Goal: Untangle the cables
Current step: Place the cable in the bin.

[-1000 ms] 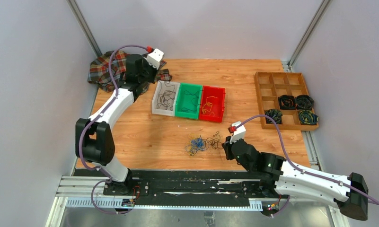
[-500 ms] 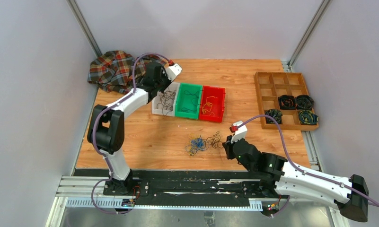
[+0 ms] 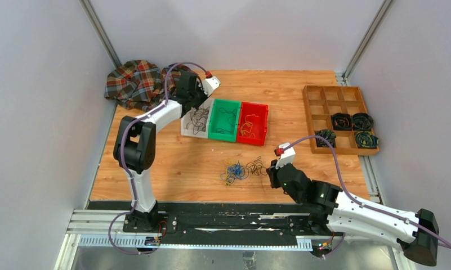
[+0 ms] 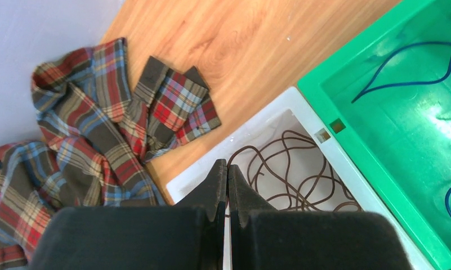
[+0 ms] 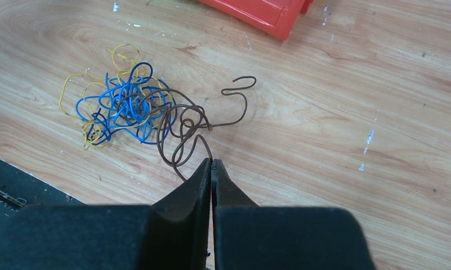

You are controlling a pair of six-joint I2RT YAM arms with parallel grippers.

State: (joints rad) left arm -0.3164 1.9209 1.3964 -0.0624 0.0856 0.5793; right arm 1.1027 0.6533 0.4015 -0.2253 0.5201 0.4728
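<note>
The cables (image 5: 127,109) lie as a loose clump on the wooden counter (image 3: 172,163), seen from above at about 6 o'clock from the row of three bins and apart from them. Blue and yellow loops are knotted together at its 9 o'clock side, and dark brown strands trail out toward 3 o'clock. The right gripper (image 5: 211,166) sits low at the clump's 3 o'clock edge with its jaws pressed together. One brown strand runs right up to the tips (whether it is pinched between them cannot be told). The left gripper (image 4: 227,169), jaws also closed with a brown wire between them, hangs over the far corner of the white bin (image 4: 257,121), which holds curled brown wires. The green bin (image 4: 392,129) touches it at 3 o'clock, with blue wire inside. A plaid cloth (image 4: 88,135) is crumpled at the counter's 10 o'clock corner.
</note>
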